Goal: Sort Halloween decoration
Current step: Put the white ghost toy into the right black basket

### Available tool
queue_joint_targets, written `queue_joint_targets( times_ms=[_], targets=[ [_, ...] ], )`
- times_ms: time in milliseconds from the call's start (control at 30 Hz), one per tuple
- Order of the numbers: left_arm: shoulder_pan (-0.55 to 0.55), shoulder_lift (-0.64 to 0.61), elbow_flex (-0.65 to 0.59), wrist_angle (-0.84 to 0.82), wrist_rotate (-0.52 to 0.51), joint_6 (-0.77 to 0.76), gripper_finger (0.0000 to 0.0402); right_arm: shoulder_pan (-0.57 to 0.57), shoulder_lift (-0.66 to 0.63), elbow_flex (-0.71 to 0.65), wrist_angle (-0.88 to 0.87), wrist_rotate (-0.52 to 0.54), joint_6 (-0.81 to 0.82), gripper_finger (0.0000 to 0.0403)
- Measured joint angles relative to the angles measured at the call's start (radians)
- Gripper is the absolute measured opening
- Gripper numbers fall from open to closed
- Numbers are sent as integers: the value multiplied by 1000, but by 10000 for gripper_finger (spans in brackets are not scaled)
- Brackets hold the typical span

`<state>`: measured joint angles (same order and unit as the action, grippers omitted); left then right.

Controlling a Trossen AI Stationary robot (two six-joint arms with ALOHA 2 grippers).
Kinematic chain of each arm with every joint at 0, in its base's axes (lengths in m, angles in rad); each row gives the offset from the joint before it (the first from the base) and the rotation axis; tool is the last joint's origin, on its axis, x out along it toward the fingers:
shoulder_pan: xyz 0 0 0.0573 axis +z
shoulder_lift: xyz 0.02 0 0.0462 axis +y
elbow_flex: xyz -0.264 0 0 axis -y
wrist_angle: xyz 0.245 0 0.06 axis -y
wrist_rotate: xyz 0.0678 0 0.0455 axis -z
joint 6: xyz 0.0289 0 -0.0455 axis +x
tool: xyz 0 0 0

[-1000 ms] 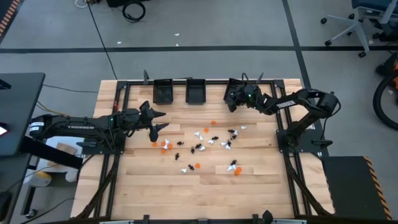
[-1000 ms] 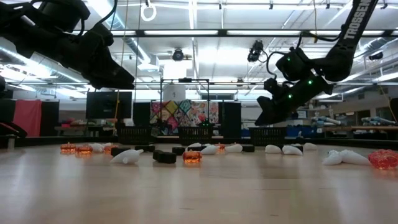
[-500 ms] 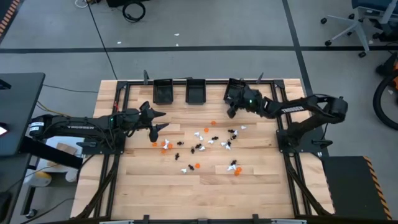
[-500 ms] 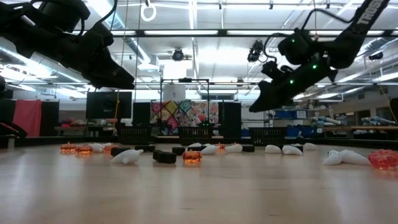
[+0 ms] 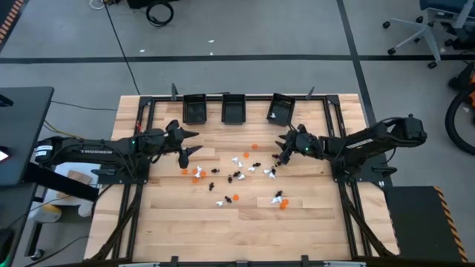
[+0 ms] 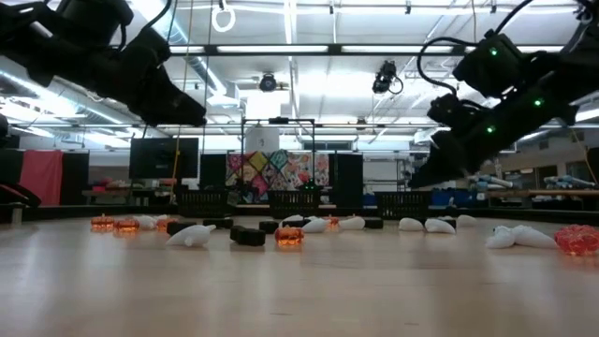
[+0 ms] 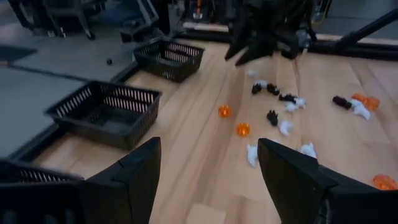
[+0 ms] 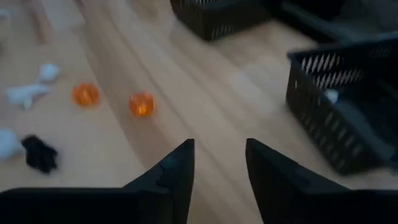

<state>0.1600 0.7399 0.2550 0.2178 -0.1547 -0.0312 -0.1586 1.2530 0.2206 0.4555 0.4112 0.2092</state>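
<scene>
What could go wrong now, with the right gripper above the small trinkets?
The trinkets lie close together under the right gripper, so its open fingers may catch two kinds at once. Coming down, it may also scatter pieces. The left gripper waits open beside the pile; if both reach in, the arms may meet.

Bright overhead ceiling lights, low view backlit w/ glare, right wrist view blurry
</scene>
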Motion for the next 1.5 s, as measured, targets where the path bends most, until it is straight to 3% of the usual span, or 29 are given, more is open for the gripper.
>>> queue_joint_targets(
  times_ms=[200,467,767,1233,1500],
  targets=[
    [0,0,0,-2,0,46,254,6,0,-33,7,-73,34,208],
    [0,0,0,48,-9,63,254,29,0,-192,268,-39,-24,257],
    [2,0,0,96,-28,102,254,27,-5,-215,347,-67,-178,261],
    [46,0,0,130,-29,152,254,13,-13,-215,352,-117,-97,259],
    [46,0,0,172,-27,252,254,119,-8,-182,341,54,27,259]
  ],
)
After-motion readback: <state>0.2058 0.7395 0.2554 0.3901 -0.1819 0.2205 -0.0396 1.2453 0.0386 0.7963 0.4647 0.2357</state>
